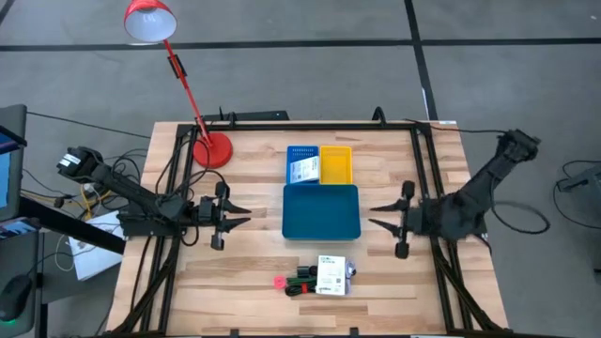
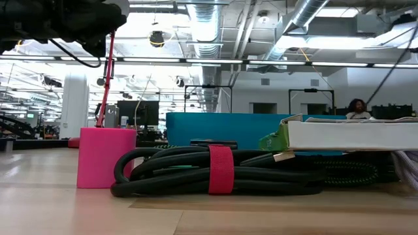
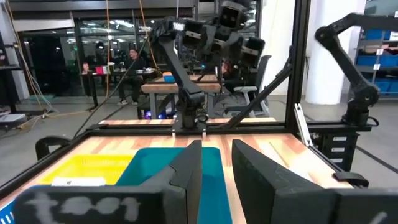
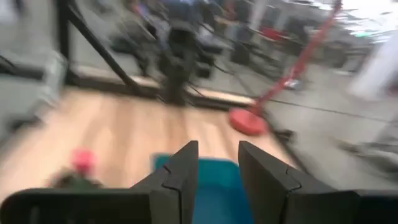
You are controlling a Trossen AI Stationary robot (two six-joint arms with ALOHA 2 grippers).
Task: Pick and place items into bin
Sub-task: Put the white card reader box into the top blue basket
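The large teal tray lies mid-table, with the small blue tray and the yellow tray at its far side. A white packet lies in the blue tray. Near the front edge lie a pink block, a coiled black cable with a red strap, a green-and-black piece and a second white packet. My left gripper is open just left of the teal tray. My right gripper is open just right of it. Both are empty.
A red desk lamp stands with its base at the table's far left, its shade beyond the far edge. Black frame rails run along the table's sides and back. Bare wood lies between the teal tray and the front items.
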